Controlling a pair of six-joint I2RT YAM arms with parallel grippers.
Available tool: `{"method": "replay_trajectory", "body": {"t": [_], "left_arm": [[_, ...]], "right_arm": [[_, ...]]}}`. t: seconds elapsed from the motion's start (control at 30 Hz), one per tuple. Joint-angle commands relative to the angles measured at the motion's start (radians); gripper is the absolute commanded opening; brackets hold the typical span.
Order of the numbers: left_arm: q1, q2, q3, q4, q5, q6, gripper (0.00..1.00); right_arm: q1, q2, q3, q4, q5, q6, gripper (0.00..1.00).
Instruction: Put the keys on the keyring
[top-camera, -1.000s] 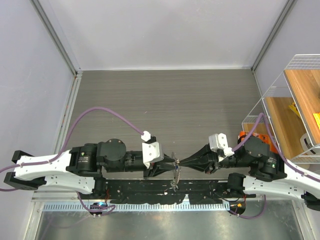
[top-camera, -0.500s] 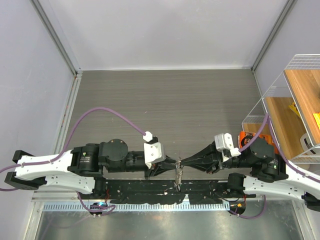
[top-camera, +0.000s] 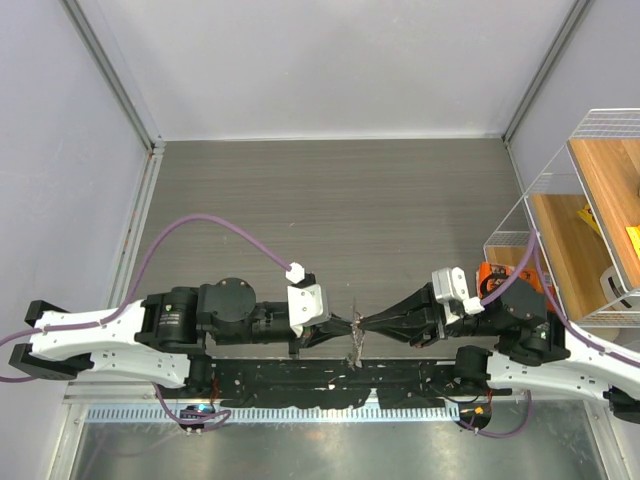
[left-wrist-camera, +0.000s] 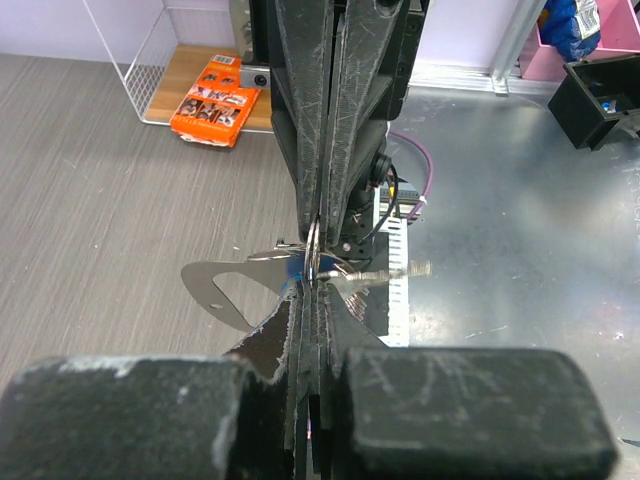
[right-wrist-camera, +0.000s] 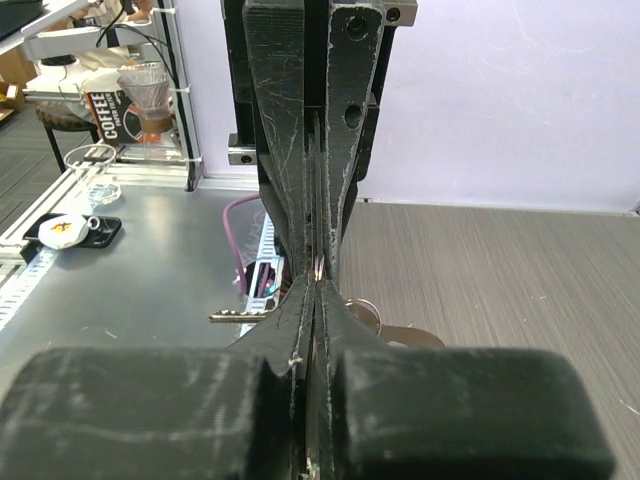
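Observation:
My left gripper (top-camera: 350, 324) and right gripper (top-camera: 364, 323) meet tip to tip near the table's front edge, both shut on the keyring (left-wrist-camera: 313, 245), which shows edge-on between the fingertips. It also shows in the right wrist view (right-wrist-camera: 318, 266). A silver key (left-wrist-camera: 385, 272) sticks out sideways from the ring, with a bit of blue (left-wrist-camera: 293, 270) at the left fingertips. A flat metal tag (left-wrist-camera: 225, 285) with a teardrop hole hangs beside it. In the top view the keys (top-camera: 354, 345) dangle just below the tips. A small ring (right-wrist-camera: 365, 310) and the key (right-wrist-camera: 240, 316) flank the right gripper (right-wrist-camera: 318, 282).
An orange packet (left-wrist-camera: 217, 100) lies by the wire rack (top-camera: 590, 200) with wooden shelves at the right. A metal strip (top-camera: 300, 450) runs along the near edge. A black bin (left-wrist-camera: 600, 95) and a white cup (right-wrist-camera: 65, 230) sit off the table.
The right wrist has drawn back a little to the right and rolled. The meeting point of the tips shifted slightly right, and the dangling keys swung up closer to the tips.

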Motion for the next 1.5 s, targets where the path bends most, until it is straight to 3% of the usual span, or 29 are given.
{"method": "replay_trajectory", "body": {"t": [0.0, 0.37, 0.63, 0.83, 1.2, 1.47], "left_arm": [[0.002, -0.002, 0.02, 0.05, 0.008, 0.002, 0.0], [0.002, -0.004, 0.017, 0.078, 0.056, 0.009, 0.01], [0.002, -0.021, 0.006, 0.089, 0.057, 0.018, 0.34], [0.002, -0.039, 0.002, 0.096, 0.036, 0.022, 0.44], [0.002, -0.057, -0.009, 0.11, -0.002, 0.032, 0.44], [0.002, -0.036, 0.003, 0.099, 0.004, 0.029, 0.28]], "right_arm": [[0.003, -0.031, -0.059, 0.238, 0.002, 0.004, 0.05], [0.002, -0.06, -0.201, 0.497, 0.046, -0.037, 0.05], [0.003, -0.048, -0.222, 0.55, 0.04, -0.05, 0.05], [0.003, -0.041, -0.219, 0.54, 0.026, -0.044, 0.05], [0.003, -0.035, -0.21, 0.53, -0.011, -0.03, 0.06], [0.003, -0.038, -0.215, 0.546, -0.021, -0.027, 0.06]]}}
